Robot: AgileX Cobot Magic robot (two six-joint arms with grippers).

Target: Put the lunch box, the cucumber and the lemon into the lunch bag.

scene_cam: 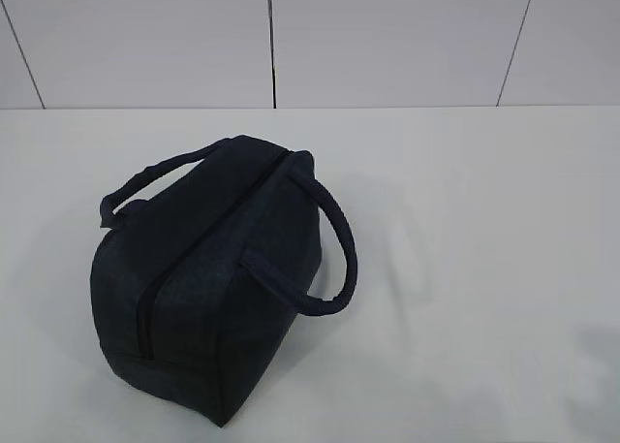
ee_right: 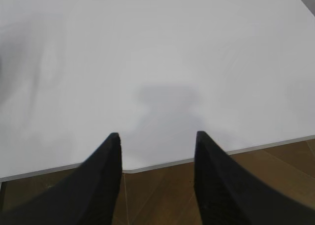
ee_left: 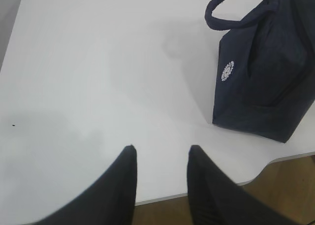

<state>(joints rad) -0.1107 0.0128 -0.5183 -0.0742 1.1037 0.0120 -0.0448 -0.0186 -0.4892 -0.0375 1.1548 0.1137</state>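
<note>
Lunch bag [ee_left: 261, 72]: zipped, right of left hand [ee_left: 160, 153]; both hands part-open, empty. Risk: packing blocked while zipped.

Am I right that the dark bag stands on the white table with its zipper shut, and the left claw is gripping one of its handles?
Not quite. The left gripper holds nothing: in the left wrist view it hangs open over the table, apart from the lunch bag. The rest is right.

Both grippers have black, tapered, ridged fingers [ee_left: 123, 185].
</note>
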